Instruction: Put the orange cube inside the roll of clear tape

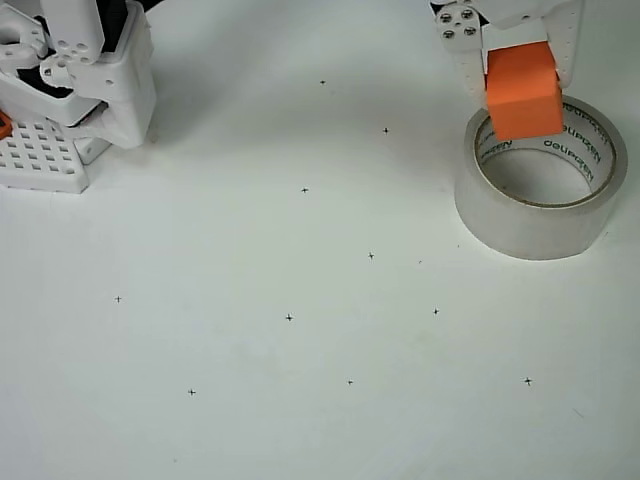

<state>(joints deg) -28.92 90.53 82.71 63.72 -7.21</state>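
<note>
In the overhead view a smooth, matte white tabletop (300,400) takes up nearly the whole frame, flat and evenly lit, its surface dotted with tiny dark cross marks (289,318) scattered well apart from one another. At the upper left corner stands the arm's base (85,70), built of blocky white plastic parts with rounded corners and dark gaps between them, casting a soft grey shadow to its right. Just beside it, at the left edge, lies a white perforated block (40,160), a flat slab with a grid of small square holes and a tiny orange tab at its left end. At the upper right the jaws (520,75) reach down from the top edge; they are white plastic too, with a cluster of silver screw heads on the left finger. The jaws are closed against the orange cube (522,92), one finger at each side, holding it. The cube is solid, matte, sharp-edged and plain-faced, and it sits over the far rim of the roll of clear tape (540,185), partly above the hole; whether it touches the rim cannot be told. The roll lies flat on the tabletop at the right side, a wide ring with glossy, translucent whitish walls and a brown-edged core printed inside with dark lettering; bare white tabletop shows through its round hole.
</note>
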